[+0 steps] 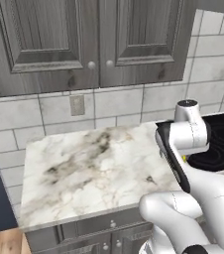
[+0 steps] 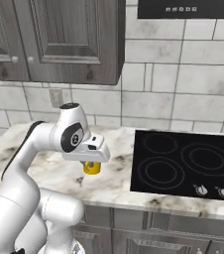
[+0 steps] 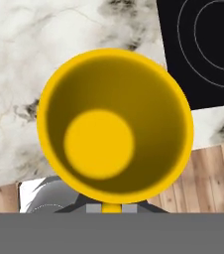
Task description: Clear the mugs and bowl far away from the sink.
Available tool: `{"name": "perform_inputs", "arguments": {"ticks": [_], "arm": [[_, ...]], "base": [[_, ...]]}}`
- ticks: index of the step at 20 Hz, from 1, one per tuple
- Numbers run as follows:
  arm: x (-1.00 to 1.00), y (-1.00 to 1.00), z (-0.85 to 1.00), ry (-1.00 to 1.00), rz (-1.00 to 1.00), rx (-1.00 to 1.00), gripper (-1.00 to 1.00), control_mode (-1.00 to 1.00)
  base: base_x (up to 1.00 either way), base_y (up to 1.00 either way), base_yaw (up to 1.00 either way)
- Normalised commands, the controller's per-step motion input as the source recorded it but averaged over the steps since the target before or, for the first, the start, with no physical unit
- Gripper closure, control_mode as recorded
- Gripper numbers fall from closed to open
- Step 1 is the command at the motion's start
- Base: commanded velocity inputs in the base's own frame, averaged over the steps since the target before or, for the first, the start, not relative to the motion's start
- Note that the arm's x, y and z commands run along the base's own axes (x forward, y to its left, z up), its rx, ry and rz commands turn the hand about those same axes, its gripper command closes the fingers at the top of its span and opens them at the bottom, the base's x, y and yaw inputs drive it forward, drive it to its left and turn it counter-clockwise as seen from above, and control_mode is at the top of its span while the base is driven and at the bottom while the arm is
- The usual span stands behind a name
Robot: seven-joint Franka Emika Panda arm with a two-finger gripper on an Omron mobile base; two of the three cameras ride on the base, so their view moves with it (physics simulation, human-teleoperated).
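A yellow mug hangs just above the marble counter, a short way left of the cooktop. My gripper is shut on it from above, and the white hand covers its top. In the hand view I look straight down into the mug, with its handle at the bottom edge, between my hidden fingers. A sliver of the mug peeks out behind my forearm in the left base view. The bowl and the sink are out of view.
A black cooktop with two front knobs lies to the right of the mug. Grey wall cabinets hang over the counter. An outlet sits in the tiled wall. Wooden floor shows past the counter's front edge.
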Motion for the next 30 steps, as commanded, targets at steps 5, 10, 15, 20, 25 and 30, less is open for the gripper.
{"name": "perform_inputs", "arguments": {"ticks": [5,10,15,20,25,30], "arm": [[0.34,0.07,-0.20,0.02,0.03,0.00,1.00,-1.00],[1.00,0.12,-0.70,0.07,0.01,0.00,1.00,-1.00],[0.98,0.02,-0.70,0.03,0.01,0.00,1.00,-1.00],[0.82,0.00,-0.37,0.00,0.00,0.00,1.00,-1.00],[0.41,0.00,-0.33,0.00,0.00,0.00,1.00,-1.00],[0.06,0.00,-0.21,0.00,0.00,0.00,1.00,-1.00]], "base": [[0.40,0.12,0.09],[0.00,0.00,0.00],[0.00,0.00,0.00],[0.00,0.00,0.00],[0.00,0.00,0.00],[0.00,0.00,0.00]]}}
